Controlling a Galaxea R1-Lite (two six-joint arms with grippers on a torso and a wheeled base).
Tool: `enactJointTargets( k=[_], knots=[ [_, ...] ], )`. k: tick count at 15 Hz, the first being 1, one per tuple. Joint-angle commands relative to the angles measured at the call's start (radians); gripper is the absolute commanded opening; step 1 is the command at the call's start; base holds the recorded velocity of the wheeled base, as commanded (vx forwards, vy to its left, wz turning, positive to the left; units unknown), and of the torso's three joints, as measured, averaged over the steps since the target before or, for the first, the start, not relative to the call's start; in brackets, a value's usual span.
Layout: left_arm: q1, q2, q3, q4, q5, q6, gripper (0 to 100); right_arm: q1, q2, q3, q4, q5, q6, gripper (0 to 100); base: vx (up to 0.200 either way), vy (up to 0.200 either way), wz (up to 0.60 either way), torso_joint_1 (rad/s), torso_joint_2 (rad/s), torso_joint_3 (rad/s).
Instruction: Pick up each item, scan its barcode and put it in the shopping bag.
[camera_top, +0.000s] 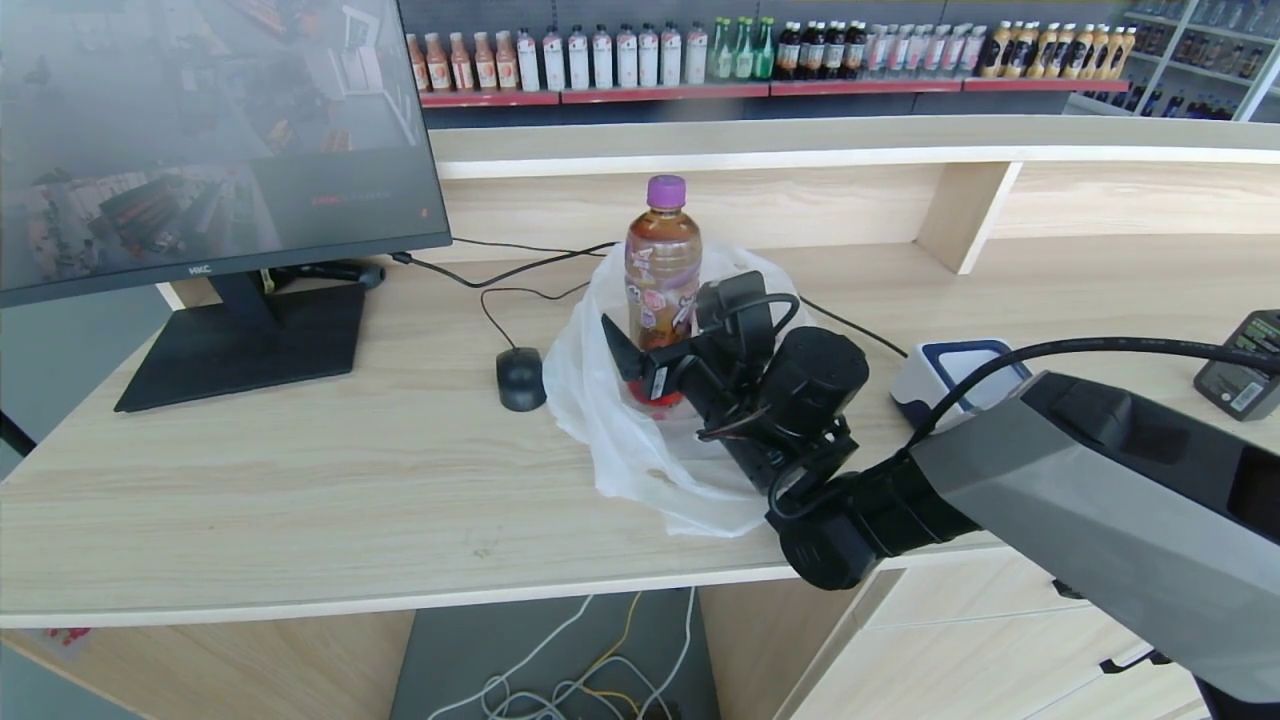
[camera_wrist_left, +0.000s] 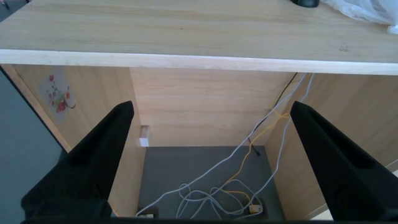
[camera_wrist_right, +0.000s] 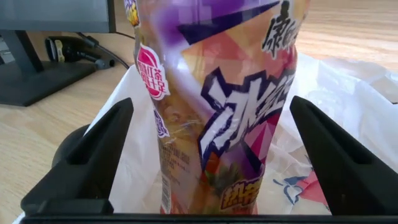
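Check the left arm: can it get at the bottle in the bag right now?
Probably not straight away. The left gripper hangs below the counter edge, facing the cables underneath, and the right gripper, fingers open, flanks the bottle in the bag.

The bottle (camera_top: 662, 265) has a purple cap over amber-brown drink. Its label is a jumble of purple, pink, orange and white, with a small round red badge. The shopping bag (camera_top: 620, 440) is milky white with a little red and blue print. The worktop (camera_top: 300, 500) is pale wood grain. The mouse (camera_top: 521, 378) and the right gripper (camera_top: 662, 335) are black. The barcode scanner (camera_top: 945, 375) towards the worktop's right edge is white with a dark blue rim.
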Motion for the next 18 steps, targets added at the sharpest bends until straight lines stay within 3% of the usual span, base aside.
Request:
enactJointTargets(
  k=[1,9,15,18],
  knots=[
    [0.001,0.000,0.000,0.000,0.000,0.001,100,-0.001,-0.017,0.002,-0.008,0.001,-0.003,100,0.000,0.000,0.00,0.000,0.00,0.000],
    [0.001,0.000,0.000,0.000,0.000,0.001,100,0.001,-0.135,0.065,-0.015,-0.001,-0.016,100,0.000,0.000,0.00,0.000,0.00,0.000],
    [0.001,0.000,0.000,0.000,0.000,0.001,100,-0.001,-0.293,0.292,-0.132,0.003,-0.010,100,0.000,0.000,0.00,0.000,0.00,0.000],
    [0.001,0.000,0.000,0.000,0.000,0.002,100,0.001,-0.394,0.513,-0.185,-0.001,0.007,100,0.000,0.000,0.00,0.000,0.00,0.000]
  ],
)
